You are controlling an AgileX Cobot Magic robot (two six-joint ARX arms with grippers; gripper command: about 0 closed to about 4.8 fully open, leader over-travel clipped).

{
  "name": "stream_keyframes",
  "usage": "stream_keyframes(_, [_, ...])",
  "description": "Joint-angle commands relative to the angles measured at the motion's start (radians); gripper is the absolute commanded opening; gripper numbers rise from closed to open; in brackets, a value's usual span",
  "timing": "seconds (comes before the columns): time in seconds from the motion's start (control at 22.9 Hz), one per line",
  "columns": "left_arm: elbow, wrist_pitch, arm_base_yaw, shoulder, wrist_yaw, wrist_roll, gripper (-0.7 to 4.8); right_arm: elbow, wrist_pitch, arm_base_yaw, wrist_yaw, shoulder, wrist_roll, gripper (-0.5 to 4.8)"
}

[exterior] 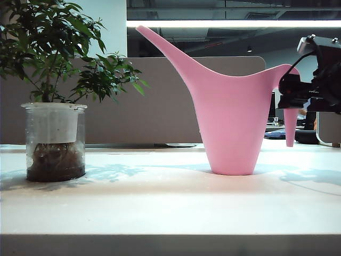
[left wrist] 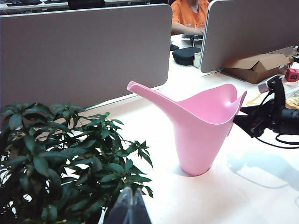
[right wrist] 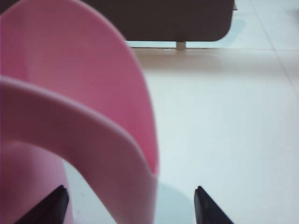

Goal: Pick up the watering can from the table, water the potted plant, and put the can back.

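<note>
The watering can (exterior: 232, 122) is found upright on the white counter (exterior: 170, 202), right of centre in the exterior view. Its long thin spout (exterior: 168, 48) slants toward the upper left of the frame, and its arched handle (exterior: 290, 101) droops at the right side of the body. The can's base rests flat on the counter.

The right gripper (right wrist: 131, 205) is seen at the right edge of the exterior view, level with the handle's top. In the right wrist view its two dark jaws are spread wide, one on each side of the handle's pink band. No contact between the jaws and the handle can be confirmed; the can is not grasped.

The potted plant (exterior: 53, 90) stands at the left of the exterior view, well apart from the can. Dark soil and roots are visible through its clear pot (exterior: 55, 141), with a white sleeve above them.

The left gripper (left wrist: 128, 207) is seen at the lower edge of the left wrist view, above the plant's leaves. Only its tips are visible, lying close together; nothing is held between them.

A grey-beige partition (exterior: 160, 101) is noted behind the counter.
</note>
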Motion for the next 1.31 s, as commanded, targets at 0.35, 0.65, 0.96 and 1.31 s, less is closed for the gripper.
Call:
stream_keyframes(0.35, [0.011,-0.062,0.0,0.006,-0.116,-0.001,-0.05,0.009,0.181,0.001,0.009,0.056,-0.006,3.67])
stream_keyframes(0.65, [0.012,-0.108,0.0,0.005,-0.115,-0.004,-0.05,0.034,0.177,0.001,0.01,0.058,-0.031,2.3])
stream_keyframes(0.96, [0.012,-0.143,0.0,0.005,-0.108,-0.004,-0.05,0.034,0.175,0.001,0.007,0.058,-0.035,1.97])
stream_keyframes(1.31, [0.013,-0.182,0.0,0.003,-0.107,-0.004,-0.05,0.067,0.185,0.001,0.052,-0.026,-0.103,1.98])
